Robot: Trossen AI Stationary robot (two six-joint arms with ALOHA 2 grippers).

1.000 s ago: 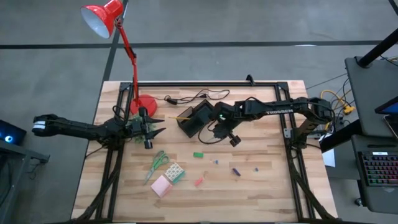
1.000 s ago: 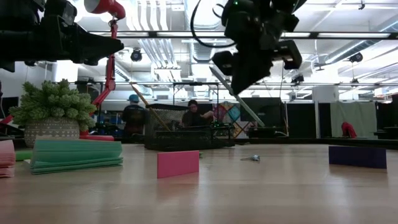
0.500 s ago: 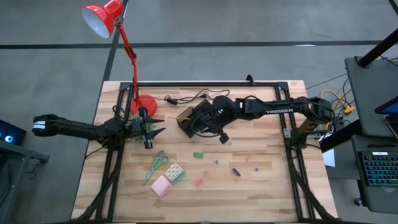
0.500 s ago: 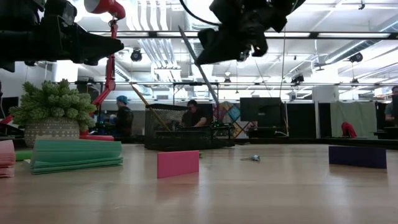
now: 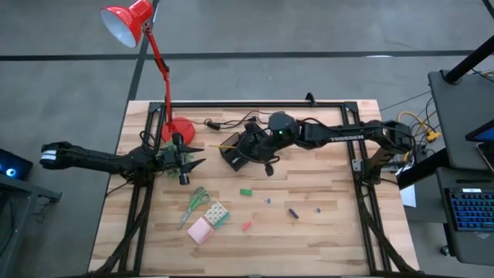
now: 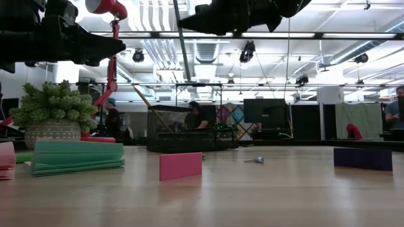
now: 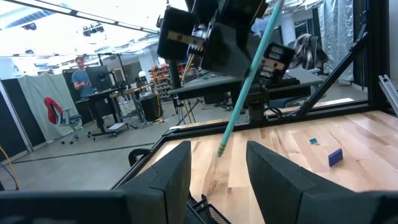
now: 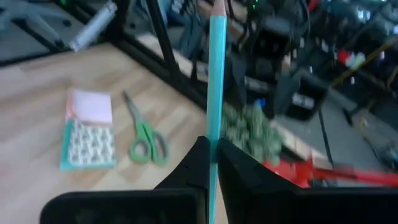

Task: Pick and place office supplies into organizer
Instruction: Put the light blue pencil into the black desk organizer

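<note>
My right gripper (image 5: 256,151) is above the black organizer (image 5: 236,153) and is shut on a teal pencil (image 8: 214,74). The pencil also shows in the left wrist view (image 7: 247,84), slanting steeply down, and as a thin line in the low view (image 6: 182,57). A yellow pencil (image 5: 228,143) sticks out of the organizer. My left gripper (image 7: 217,180) is open and empty at the table's left. Green scissors (image 5: 197,202), a patterned block (image 5: 217,213), a pink pad (image 5: 200,230) and green (image 5: 245,191), red (image 5: 247,225) and purple (image 5: 293,213) pieces lie on the table. My right gripper pinches the teal pencil's shaft (image 8: 212,142) between its two fingers. The pencil hangs crosswise to the fingers, its sharpened tip (image 8: 217,7) farthest from them. It is lifted clear and points steeply down over the organizer.
A red desk lamp stands on its round base (image 5: 179,129) at the far left, with a black cable (image 5: 231,121) beside it. A small potted plant (image 6: 53,113) stands by my left gripper. Black frame rails run along the table's edges. People are in the room behind.
My right gripper has gone toward the table's left, over the organizer, and has tipped. The teal pencil it holds has swung from a clear slant to nearly upright in the low view.
</note>
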